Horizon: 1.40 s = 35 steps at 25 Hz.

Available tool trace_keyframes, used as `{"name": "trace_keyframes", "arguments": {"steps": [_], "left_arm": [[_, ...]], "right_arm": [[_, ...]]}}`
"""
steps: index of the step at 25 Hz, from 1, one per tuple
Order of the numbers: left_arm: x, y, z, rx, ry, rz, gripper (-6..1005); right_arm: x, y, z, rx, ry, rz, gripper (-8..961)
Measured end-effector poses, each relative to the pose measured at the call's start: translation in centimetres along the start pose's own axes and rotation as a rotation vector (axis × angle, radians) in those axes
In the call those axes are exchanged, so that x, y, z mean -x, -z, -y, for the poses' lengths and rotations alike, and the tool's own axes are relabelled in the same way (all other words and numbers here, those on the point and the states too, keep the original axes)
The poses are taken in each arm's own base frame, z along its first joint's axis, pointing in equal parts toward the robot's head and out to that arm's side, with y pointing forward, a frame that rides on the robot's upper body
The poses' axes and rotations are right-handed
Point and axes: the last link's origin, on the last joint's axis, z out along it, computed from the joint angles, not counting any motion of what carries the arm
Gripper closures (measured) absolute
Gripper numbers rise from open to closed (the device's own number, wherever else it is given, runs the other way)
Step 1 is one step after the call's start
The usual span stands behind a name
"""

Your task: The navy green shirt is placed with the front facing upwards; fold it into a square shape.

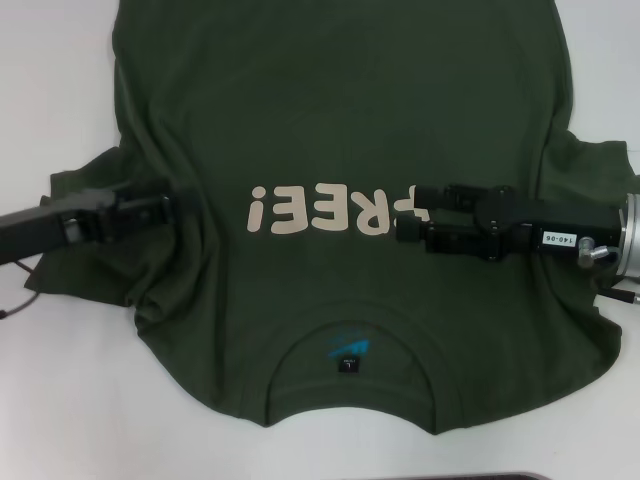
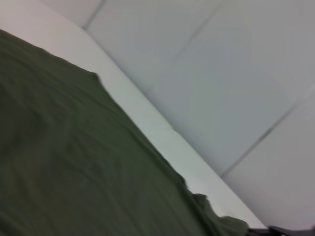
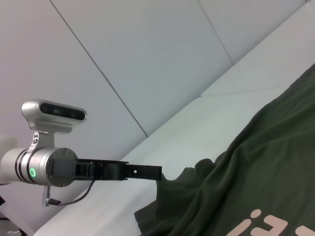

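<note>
Navy green shirt (image 1: 340, 140) lies spread front-up on the white worktop (image 1: 60, 90), collar toward the robot, so the cream "FREE!" lettering (image 1: 330, 210) reads upside down in the head view. Its black neck label (image 1: 346, 362) sits inside the collar. Both sleeves are bunched and wrinkled rather than flat. The left gripper (image 1: 185, 208) reaches in from the left at chest height, its tip at the rumpled left sleeve; its jaws are open, not clamped on cloth. The right gripper (image 1: 405, 215) lies across the shirt from the right, its tip at the end of the lettering; its jaws are likewise open. I judge the sideways fold is just starting, with no panel turned over yet
</note>
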Motion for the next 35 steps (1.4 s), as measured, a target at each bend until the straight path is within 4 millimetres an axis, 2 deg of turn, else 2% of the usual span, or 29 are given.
{"name": "trace_keyframes", "arguments": {"steps": [13, 23, 35], "left_arm": [[-0.4, 4.0, 2.6, -0.210, 0.021, -0.042, 168], [-0.6, 5.2, 3.9, -0.312, 0.015, -0.062, 177], [-0.3, 5.6, 5.0, -0.397, 0.024, -0.046, 187]], "right_arm": [[0.2, 0.0, 0.0, 0.000, -0.006, 0.010, 130], [0.5, -0.1, 0.1, 0.001, 0.000, 0.011, 130], [0.7, 0.1, 0.2, -0.006, -0.014, 0.020, 131]]}}
